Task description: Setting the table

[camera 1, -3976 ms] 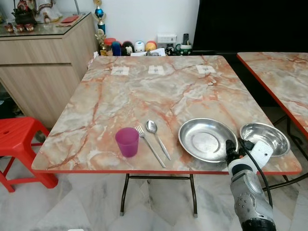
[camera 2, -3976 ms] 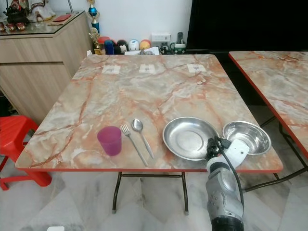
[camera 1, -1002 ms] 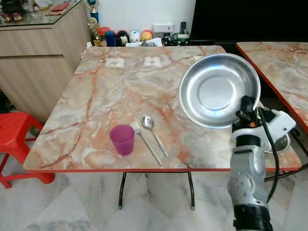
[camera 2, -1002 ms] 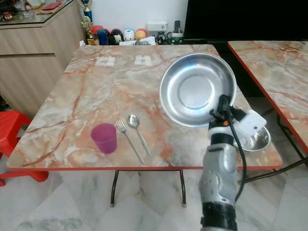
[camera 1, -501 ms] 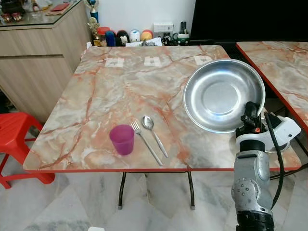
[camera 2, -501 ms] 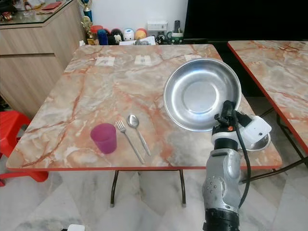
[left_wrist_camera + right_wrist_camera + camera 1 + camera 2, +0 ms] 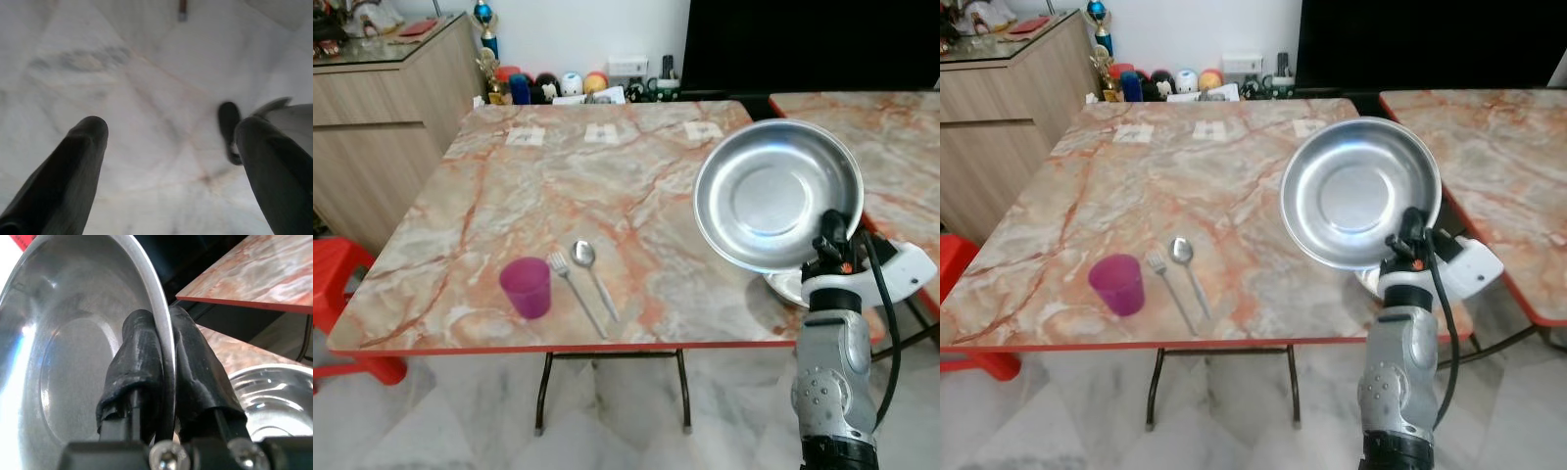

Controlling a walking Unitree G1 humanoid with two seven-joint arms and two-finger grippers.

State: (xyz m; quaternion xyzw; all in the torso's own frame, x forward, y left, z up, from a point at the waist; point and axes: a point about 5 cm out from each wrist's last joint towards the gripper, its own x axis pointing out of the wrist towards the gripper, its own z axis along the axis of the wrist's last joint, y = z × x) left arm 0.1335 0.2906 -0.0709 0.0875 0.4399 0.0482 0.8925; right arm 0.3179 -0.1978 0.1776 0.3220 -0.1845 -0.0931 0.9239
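Right wrist view: right end effector (image 7: 164, 396) is closed on the rim of the steel plate (image 7: 775, 191), one finger on the inside face, one on the back. Edge pinch only, so the grip is thin.

Plate is up off the worktop (image 7: 558, 196), tilted nearly upright with its hollow facing the camera, hanging above the worktop's near right corner. It sits directly over the end effector, rim in the fingers, rest of the dish cantilevered up and left. Steel bowl (image 7: 274, 401) lies on the worktop just below and behind it, partly hidden.

Step in hand, my read: carry the plate to a place setting. Purple cup (image 7: 526, 287), fork (image 7: 576, 292) and spoon (image 7: 594, 276) lie near the front edge, well left of the plate, with bare worktop between.

To do it well:
- move slow; a rim pinch lets the dish pivot
- level it before lowering, so it doesn't land on edge
- clear the bowl on the way out
- set down right of the spoon, not on the cutlery
- release only once flat

Left end effector (image 7: 166, 161) is spread wide, holding nothing, idle over the floor (image 7: 146, 73).
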